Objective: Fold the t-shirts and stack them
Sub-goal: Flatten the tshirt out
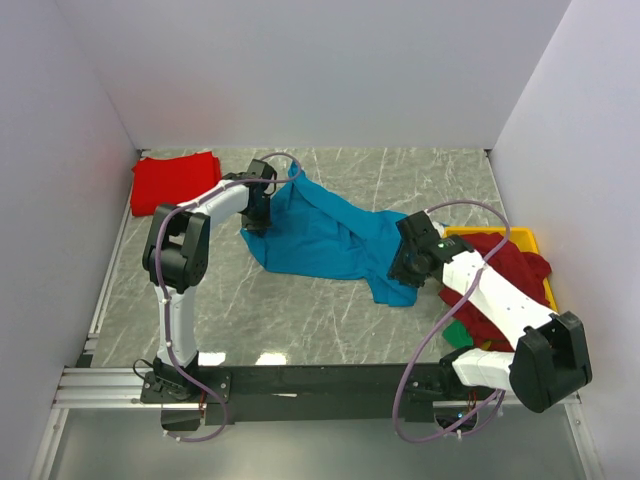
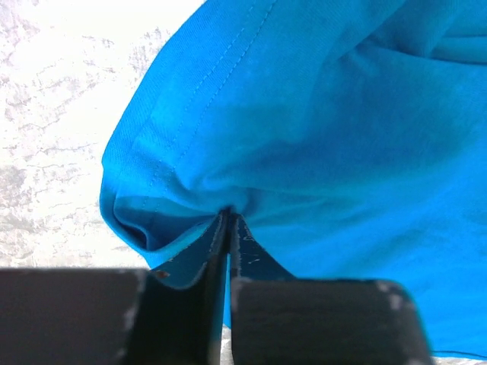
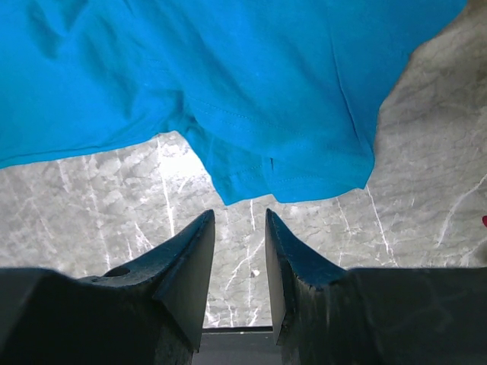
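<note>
A teal-blue t-shirt (image 1: 325,238) lies crumpled across the middle of the marble table. My left gripper (image 1: 258,213) is shut on its left edge; in the left wrist view the fingertips pinch a fold of the teal-blue t-shirt (image 2: 304,137). My right gripper (image 1: 405,270) is open and empty, just short of the shirt's right sleeve hem (image 3: 289,175), with bare table between its fingers. A folded bright red t-shirt (image 1: 175,182) lies at the back left. A dark red t-shirt (image 1: 510,275) and a green one (image 1: 458,333) are heaped at the right.
A yellow tray (image 1: 520,238) holds the heap of dark red and green shirts at the right. White walls enclose the table on three sides. A metal rail (image 1: 110,385) runs along the near edge with both arm bases.
</note>
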{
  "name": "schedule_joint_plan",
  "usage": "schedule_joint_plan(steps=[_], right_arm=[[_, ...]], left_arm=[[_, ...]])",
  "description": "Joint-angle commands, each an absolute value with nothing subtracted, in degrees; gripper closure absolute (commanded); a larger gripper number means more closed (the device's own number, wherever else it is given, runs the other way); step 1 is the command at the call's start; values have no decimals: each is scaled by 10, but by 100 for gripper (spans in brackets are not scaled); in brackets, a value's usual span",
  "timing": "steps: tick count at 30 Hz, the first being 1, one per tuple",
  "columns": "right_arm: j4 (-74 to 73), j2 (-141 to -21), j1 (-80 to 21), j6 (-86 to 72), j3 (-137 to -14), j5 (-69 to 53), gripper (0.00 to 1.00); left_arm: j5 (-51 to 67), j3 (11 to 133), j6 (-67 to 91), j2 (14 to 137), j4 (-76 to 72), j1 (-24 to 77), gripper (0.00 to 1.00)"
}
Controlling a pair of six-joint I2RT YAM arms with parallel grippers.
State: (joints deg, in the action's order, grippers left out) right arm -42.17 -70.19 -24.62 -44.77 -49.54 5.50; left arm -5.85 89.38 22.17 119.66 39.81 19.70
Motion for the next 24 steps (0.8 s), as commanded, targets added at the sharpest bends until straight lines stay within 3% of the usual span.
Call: schedule_joint_plan(steps=[1,11,18,24], right_arm=[[-412,-688,-250,-454,-490,62,60],[-408,-719,-249,-438,-478,76,60],[-402,-759,-249,-431,-471,88,59],[-400,-787,-251,-419,-481,97,59]], left_arm=[[-41,906,227,1197,392,199,94],[-12,898,250,1115,416,181,94],[56,815,282,1020,386,88,95],[98,785,272,1014,381,43,97]])
